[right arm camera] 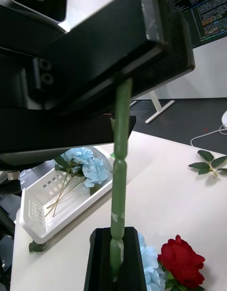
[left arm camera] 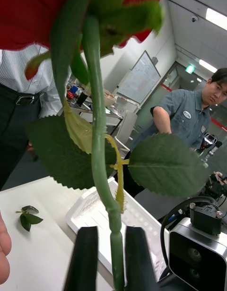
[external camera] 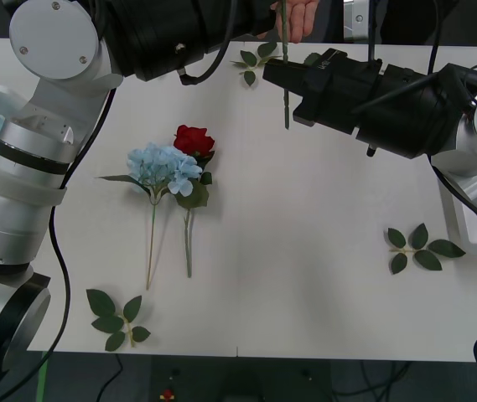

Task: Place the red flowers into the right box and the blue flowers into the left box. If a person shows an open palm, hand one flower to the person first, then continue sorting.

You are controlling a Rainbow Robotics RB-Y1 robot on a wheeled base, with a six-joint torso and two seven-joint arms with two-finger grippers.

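A: Held rose (left arm camera: 98,130): where, and who has it?

B: Raised above the far middle of the table (external camera: 305,276); right gripper (right arm camera: 116,236) clenched on the lower stem; left gripper (left arm camera: 113,234) set about the same stem under the bloom, though whether it is actually gripping cannot be told; a person's hand (external camera: 297,18) at the far edge, touching or just beside the stem.

A: Handling?

B: Probably light; the stem looks stiff, smooth and a little slippery; the leaves and petals are soft and easily crushed; best taken on bare stem between leaf joints, never by the bloom.

A: The rest?

B: A second rose (external camera: 194,139) and a blue flower (external camera: 163,165) lie touching at mid-table; more blue flowers (right arm camera: 82,166) already sit in the left box (right arm camera: 42,225); the right box (external camera: 473,219) lies under the right arm.
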